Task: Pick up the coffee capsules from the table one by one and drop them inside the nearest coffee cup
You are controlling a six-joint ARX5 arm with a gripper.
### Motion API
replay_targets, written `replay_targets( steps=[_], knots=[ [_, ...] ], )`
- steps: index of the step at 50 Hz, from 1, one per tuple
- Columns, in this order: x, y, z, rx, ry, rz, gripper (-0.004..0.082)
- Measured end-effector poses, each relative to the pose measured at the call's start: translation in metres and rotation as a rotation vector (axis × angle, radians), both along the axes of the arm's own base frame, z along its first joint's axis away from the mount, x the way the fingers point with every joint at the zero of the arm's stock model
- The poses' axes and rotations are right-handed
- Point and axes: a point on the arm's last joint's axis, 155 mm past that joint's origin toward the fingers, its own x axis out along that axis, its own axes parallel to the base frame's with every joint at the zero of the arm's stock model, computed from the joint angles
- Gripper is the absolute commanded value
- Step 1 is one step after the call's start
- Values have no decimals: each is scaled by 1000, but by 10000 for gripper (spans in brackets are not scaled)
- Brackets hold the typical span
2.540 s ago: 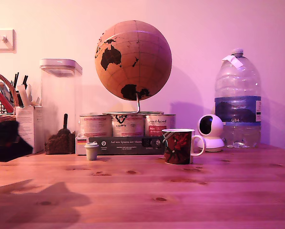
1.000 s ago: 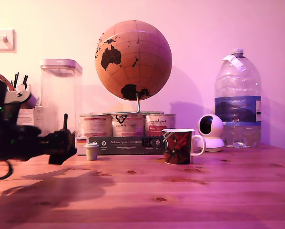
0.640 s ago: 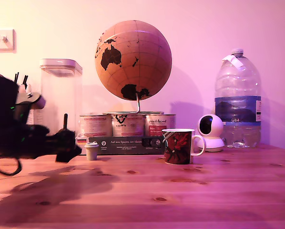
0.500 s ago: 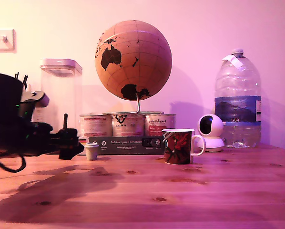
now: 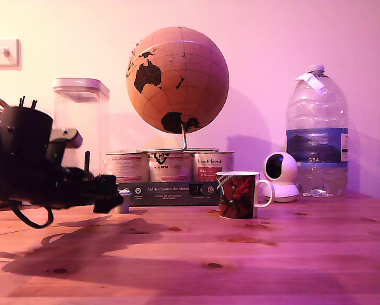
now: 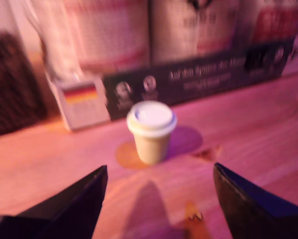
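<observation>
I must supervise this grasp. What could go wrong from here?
The coffee capsule is tiny and stands upright just ahead of the open gripper's fingertips; an off-centre close could tip it. The dark box and tins stand just behind it, so overshooting may hit them. The mug stands well to the exterior view's right.

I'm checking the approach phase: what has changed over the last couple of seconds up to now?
The arm swept in from the exterior view's left, bringing the gripper up to the coffee capsule. Its jaws are open either side of the line to the capsule, nothing held yet. The capsule, coffee cup and background items have not moved.
</observation>
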Motion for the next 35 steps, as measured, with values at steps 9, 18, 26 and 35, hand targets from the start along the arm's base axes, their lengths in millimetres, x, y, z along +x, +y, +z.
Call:
replay_targets(
  steps=[9,18,26,35],
  knots=[
    [12,-4,10,-3,-8,-4,609],
    [25,-10,19,-13,-36,-16,609],
    [28,-11,1,0,5,-19,608],
    [31,-13,-3,9,33,-28,608]
  ],
)
